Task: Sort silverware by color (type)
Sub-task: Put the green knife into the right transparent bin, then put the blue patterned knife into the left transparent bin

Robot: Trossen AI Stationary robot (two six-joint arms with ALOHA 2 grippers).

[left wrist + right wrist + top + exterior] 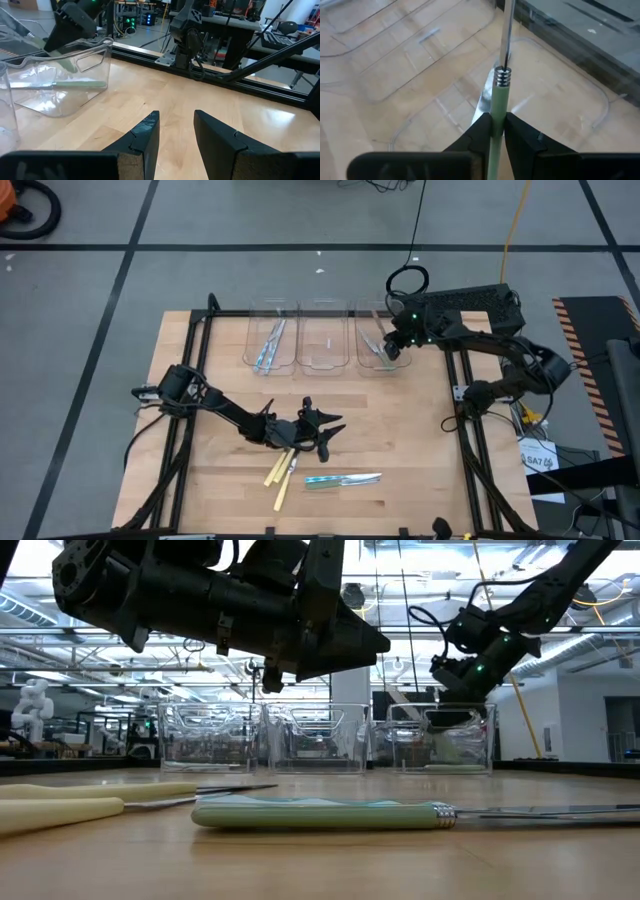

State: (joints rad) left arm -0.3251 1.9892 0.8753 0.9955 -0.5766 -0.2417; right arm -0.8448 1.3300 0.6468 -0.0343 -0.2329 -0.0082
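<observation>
Three clear bins stand along the far side. The left bin holds blue-handled silverware. The right bin has a green-handled piece lying on its floor. My right gripper is over the right bin, shut on another green-handled utensil. My left gripper hovers open over the table's middle with nothing between its fingers. Pale yellow pieces and a green-handled piece lie flat on the table near the front. My right gripper pinches the utensil's green handle between its two fingers, a little behind the ribbed metal collar. The fingers slant down from the table's right and cross the utensil at a steep angle. Its metal end points up and toward the far side, its handle end down into the right bin; whether it touches the floor I cannot tell.
The middle bin stands between the other two. Black frame rails run along the table's left and right sides. Bare wood lies between the bins and the loose pieces at the front.
</observation>
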